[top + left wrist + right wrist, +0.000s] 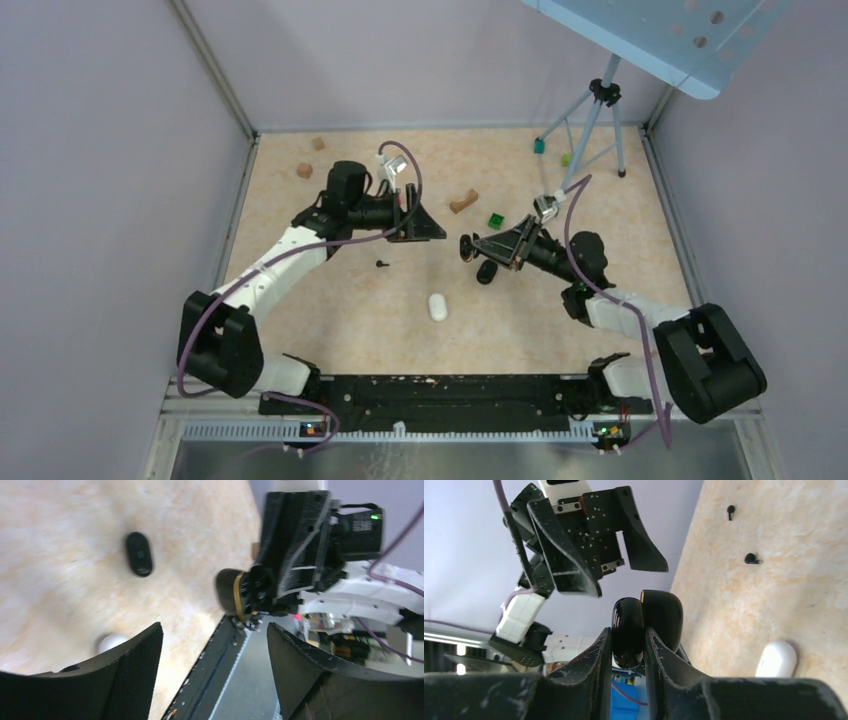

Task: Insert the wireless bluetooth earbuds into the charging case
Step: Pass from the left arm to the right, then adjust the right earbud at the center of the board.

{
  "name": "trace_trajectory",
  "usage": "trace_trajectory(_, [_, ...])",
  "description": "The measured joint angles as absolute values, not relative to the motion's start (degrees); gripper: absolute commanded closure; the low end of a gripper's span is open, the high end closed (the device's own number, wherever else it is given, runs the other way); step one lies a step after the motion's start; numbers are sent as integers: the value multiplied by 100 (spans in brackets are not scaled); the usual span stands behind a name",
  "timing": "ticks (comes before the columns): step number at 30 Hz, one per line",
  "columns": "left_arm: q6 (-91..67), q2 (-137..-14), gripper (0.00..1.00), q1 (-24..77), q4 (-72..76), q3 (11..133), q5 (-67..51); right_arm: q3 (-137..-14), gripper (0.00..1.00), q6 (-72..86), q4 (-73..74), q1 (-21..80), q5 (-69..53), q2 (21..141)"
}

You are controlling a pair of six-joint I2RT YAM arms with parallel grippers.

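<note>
My right gripper [626, 636] is shut on a glossy black charging case [628, 625], held up off the table with its lid [663, 614] swung open. In the top view that gripper [472, 247] is right of centre, and the left gripper [425, 226] faces it a short way off. The left gripper [215, 652] stands open with nothing between its fingers, and the case [227, 591] shows a gold rim ahead of it. Two small black earbuds [730, 511] [751, 558] lie on the beige table; one earbud [383, 264] shows from above, below the left gripper.
A white oval case [437, 306] lies in the middle near the front. A flat black oval thing [486, 272] lies under the right gripper. Wooden blocks [304, 170], a brown arch [463, 202], a green block [495, 221] and a tripod [600, 110] stand toward the back.
</note>
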State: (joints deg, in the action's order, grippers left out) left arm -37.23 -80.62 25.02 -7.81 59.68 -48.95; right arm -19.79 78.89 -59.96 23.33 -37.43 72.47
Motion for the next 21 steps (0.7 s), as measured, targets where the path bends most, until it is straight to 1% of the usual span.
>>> trace_trajectory(2, [-3507,-7898,37,2296,-1234,5968,-4567,-2082,100,7682,-5527,2300,-3769,7076])
trace_trajectory(3, [-3417,-7822,40,2226,-1470,5970,-4250,-2171,100,7522,-5183,2281,-3769,6956])
trace_trajectory(8, [-3148,-7741,41,2104,-3041,6095,-2091,-2637,100,6733,-3760,2250,-3754,6514])
trace_trajectory(11, [-3369,-7765,38,2104,-3717,6080,-1046,-2801,100,6366,-3148,2237,-3736,6364])
trace_trajectory(14, [-3712,-7806,40,2104,-3830,5913,-473,-2829,100,6149,-2794,2235,-3739,6329])
trace_trajectory(18, [-4303,-8176,49,2106,-3876,5749,-5,-2832,100,5966,-2467,2235,-3760,6322])
trace_trajectory(21, [-4654,-8460,56,2106,-3793,5631,134,-2921,100,5802,-2161,2233,-3760,6283])
